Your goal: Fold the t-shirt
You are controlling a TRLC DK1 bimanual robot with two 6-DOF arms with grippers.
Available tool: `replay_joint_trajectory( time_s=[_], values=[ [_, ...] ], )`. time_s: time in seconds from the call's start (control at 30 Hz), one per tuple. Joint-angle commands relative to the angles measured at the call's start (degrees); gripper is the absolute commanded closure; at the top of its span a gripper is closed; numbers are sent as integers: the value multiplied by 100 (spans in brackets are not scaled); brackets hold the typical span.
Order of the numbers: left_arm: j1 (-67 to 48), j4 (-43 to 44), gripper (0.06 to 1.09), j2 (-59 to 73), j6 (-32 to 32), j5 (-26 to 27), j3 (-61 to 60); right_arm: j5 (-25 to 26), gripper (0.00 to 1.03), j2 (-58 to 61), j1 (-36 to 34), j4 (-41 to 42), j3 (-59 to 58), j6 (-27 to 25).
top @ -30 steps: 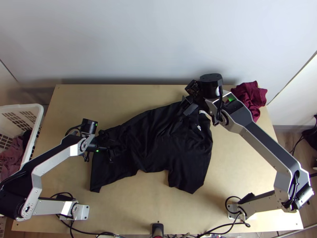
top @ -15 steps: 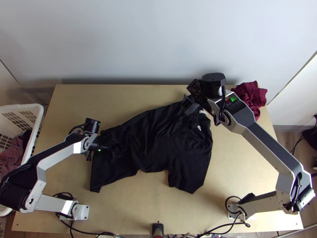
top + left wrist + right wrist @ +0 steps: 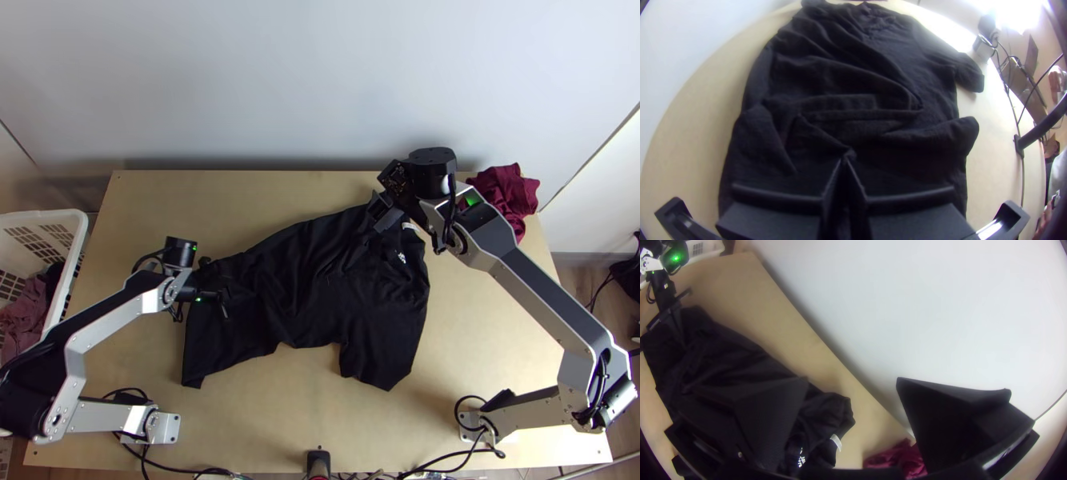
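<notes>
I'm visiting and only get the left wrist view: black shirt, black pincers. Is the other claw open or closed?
Observer: Open: the right wrist view shows the right gripper with its two fingers wide apart.
Visitor: Which bit of the shirt is it near?
Observer: The top view puts it by the collar end of the black t-shirt.
Visitor: Where would more laundry come from?
Observer: Perhaps the white basket, beside the left edge of the table, with a pinkish garment inside.
</notes>
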Motion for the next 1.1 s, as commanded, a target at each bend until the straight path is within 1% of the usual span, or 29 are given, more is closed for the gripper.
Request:
replay_joint_trajectory(
  time_s=[0.0,0.13,0.23,0.3,0.37,0.43,0.53,0.6,0.67,0.73,0.83,0.9,0.97,1.07],
  values=[
    [158,47,100,-541,-189,31,-41,0,11,17,7,44,-67,63],
    [246,56,100,-585,-251,31,-59,0,11,35,43,62,-76,107],
    [351,73,100,-752,-312,31,-24,9,11,17,95,62,-181,326],
    [386,82,100,-796,-321,22,-6,9,11,17,104,62,-506,546],
    [395,108,100,-787,-312,22,3,27,10,105,43,141,-1025,660],
    [413,179,100,-760,-338,13,20,27,10,281,-212,431,-1297,845],
    [430,214,100,-760,-409,13,38,18,10,632,-704,888,-1262,1056],
    [421,214,100,-778,-470,13,55,0,10,958,-977,923,-1166,1205],
    [421,214,100,-822,-523,-4,82,9,10,1151,-1100,932,-1253,1214],
    [439,214,100,-857,-567,-22,134,9,10,1195,-1100,993,-1376,1241],
    [483,196,100,-963,-725,-57,240,9,10,1081,-942,1081,-1596,1434],
    [501,205,100,-1077,-787,-66,249,9,10,940,-828,1292,-1842,1531],
    [492,205,100,-1165,-831,-189,266,9,10,879,-810,1494,-2080,1610],
    [509,196,100,-1314,-839,-233,301,9,10,826,-836,1749,-2334,1671]
  ],
)
